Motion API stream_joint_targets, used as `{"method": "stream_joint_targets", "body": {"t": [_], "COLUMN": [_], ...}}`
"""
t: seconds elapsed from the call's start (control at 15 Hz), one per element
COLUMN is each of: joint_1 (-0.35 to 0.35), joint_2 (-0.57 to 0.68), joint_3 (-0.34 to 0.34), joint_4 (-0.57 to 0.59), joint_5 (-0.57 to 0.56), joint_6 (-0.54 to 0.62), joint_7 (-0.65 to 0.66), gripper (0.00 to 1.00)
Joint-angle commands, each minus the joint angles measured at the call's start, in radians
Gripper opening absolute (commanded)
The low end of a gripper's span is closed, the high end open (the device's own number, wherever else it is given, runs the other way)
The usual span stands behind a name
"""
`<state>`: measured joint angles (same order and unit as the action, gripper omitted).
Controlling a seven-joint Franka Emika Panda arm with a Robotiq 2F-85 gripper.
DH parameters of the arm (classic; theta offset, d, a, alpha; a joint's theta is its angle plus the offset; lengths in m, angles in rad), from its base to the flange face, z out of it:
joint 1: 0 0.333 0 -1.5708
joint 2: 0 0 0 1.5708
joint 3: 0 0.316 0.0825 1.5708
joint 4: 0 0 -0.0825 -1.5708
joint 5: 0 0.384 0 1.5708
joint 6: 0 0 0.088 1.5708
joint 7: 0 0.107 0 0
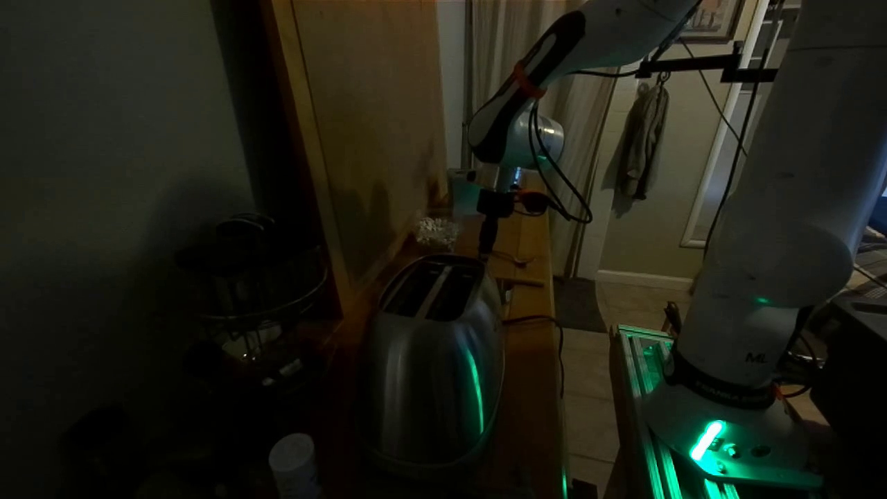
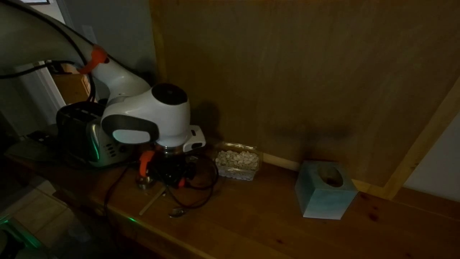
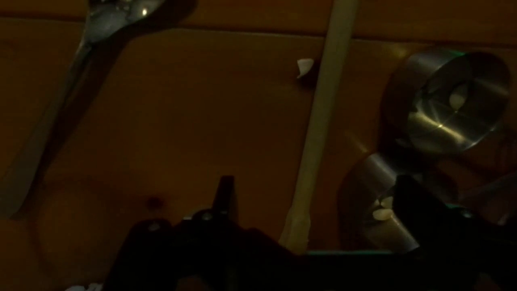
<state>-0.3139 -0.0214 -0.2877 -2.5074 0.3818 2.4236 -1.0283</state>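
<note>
Gripper (image 3: 315, 178) spread above a pale stick (image 3: 323, 121)

Its fingers (image 3: 227, 198) stand wide apart, pointing down, while the arm (image 1: 589, 48) slopes from above and bends sharply near its end. In the wrist view the stick lies on the worktop (image 3: 242, 121), seen through the gap. One finger partly hides a metal cup (image 3: 367, 190); a second cup (image 3: 444, 121) sits just past it. A spoon (image 3: 49, 115) lies opposite. Farther off: clear tub (image 2: 235, 175), toaster (image 1: 436, 388), blue box (image 2: 320, 205).
</note>
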Motion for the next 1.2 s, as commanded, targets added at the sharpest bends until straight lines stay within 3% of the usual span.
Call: {"method": "stream_joint_targets", "body": {"t": [0.0,0.2,0.33,0.47,0.53,0.73,0.93,1.13], "joint_1": [0.013,0.013,0.012,0.012,0.011,0.011,0.011,0.011], "joint_2": [-0.001,0.001,0.003,0.003,0.003,0.006,0.013,0.022], "joint_3": [-0.007,-0.006,-0.006,-0.006,-0.006,-0.007,-0.006,-0.006], "joint_4": [-0.015,-0.019,-0.022,-0.024,-0.026,-0.030,-0.035,-0.041], "joint_5": [0.076,0.095,0.089,0.087,0.085,0.088,0.102,0.120], "joint_6": [0.061,0.079,0.088,0.092,0.094,0.093,0.100,0.113], "joint_7": [-0.071,-0.100,-0.110,-0.119,-0.122,-0.125,-0.132,-0.139], "gripper": [1.00,1.00,0.91,0.76,0.64,0.92,1.00,0.98]}}
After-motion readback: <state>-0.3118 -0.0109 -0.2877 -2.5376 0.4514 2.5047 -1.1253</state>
